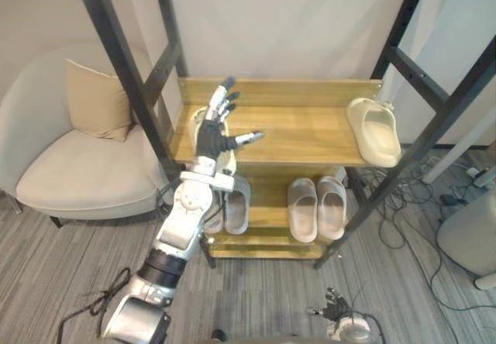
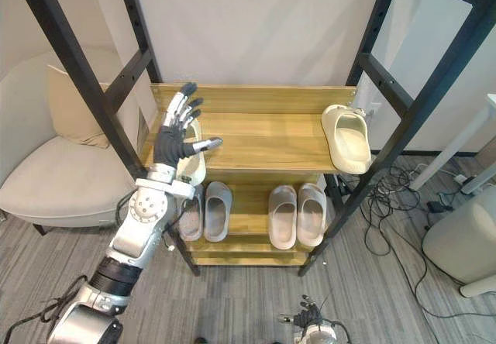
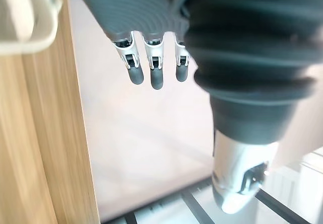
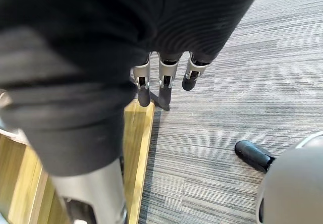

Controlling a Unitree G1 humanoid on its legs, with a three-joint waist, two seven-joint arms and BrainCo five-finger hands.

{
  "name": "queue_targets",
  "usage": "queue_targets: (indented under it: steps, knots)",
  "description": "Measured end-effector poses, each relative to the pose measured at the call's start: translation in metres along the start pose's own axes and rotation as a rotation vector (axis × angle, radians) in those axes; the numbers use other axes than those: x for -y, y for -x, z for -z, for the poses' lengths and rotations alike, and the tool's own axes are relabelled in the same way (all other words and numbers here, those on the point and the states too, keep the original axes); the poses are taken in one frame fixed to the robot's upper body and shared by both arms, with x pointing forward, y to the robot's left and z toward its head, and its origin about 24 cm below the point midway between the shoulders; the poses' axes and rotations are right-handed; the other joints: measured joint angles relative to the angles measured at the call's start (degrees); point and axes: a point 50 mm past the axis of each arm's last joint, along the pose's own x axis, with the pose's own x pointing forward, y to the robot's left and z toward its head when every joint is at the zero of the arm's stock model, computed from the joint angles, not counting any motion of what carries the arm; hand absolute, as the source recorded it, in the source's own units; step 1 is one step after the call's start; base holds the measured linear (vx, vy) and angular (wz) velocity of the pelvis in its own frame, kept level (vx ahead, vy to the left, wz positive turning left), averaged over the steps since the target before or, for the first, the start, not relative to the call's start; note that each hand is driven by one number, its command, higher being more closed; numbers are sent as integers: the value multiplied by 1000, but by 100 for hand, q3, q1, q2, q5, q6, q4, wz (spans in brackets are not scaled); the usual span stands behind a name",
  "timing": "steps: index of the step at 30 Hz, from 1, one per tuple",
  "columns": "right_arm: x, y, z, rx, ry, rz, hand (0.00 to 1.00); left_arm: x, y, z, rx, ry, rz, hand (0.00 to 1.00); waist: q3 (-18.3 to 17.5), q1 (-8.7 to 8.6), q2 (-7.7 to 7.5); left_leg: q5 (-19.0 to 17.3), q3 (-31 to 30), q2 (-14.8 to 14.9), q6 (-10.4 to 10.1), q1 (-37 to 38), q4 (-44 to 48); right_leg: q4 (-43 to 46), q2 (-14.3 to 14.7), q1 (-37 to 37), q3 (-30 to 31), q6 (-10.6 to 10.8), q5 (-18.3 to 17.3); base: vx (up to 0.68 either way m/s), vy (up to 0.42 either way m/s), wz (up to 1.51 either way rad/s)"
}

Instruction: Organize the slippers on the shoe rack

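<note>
Left eye view: shoe rack (image 1: 116,46) w/ black frame and three wood shelves sits mid-frame. L hand (image 1: 211,136) comes up from lower left and hovers over the left end of the upper shelf (image 1: 302,127), fingers straight and fanned out, thumb out to the side, holding nothing. Directly below it lies a cream slipper (image 2: 195,170), mostly hidden by the hand; can't tell if the palm touches it. A second cream slipper (image 1: 376,135) lies at the far right end of the same shelf, well apart from the first, opening up.

Middle shelf (image 1: 270,204): grey pair (image 1: 236,204) at left, partly behind the forearm, and a beige pair (image 1: 318,208) just right of centre, the two slippers of each pair side by side.

R hand (image 1: 337,309) shows low in the frame, bottom centre-right, over the grey floor (image 1: 403,282).

Left wrist view: straight fingers (image 3: 156,77) and thumb (image 3: 237,188) apart from each other, nothing between them; wood of the shelf at frame left, a bit of cream slipper in the upper left corner.

Right wrist view: R hand's fingers (image 4: 164,80) hang relaxed, empty, above the floor; a wood edge of the rack at lower left.

Misc: pale armchair (image 1: 85,173) w/ tan cushion (image 1: 97,100) at frame left, beside the rack.
</note>
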Motion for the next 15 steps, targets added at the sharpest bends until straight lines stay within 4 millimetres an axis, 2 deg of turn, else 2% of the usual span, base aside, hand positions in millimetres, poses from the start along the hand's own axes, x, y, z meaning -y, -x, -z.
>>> queue_targets:
  steps: [7,15]
  knots:
    - [3,0,0,-1,0,2,0,-56,-8,17,-99,-191,-123,0,38,-23,-75,1,-19,-8,1,-94,2,22,-3,-63,-18,3,2,0,0,0]
    - [2,0,-1,3,-3,-11,0,-63,-21,18,-120,-301,-119,0,53,-52,-71,0,-21,-15,2,-169,2,31,-3,-132,-9,3,2,0,0,0]
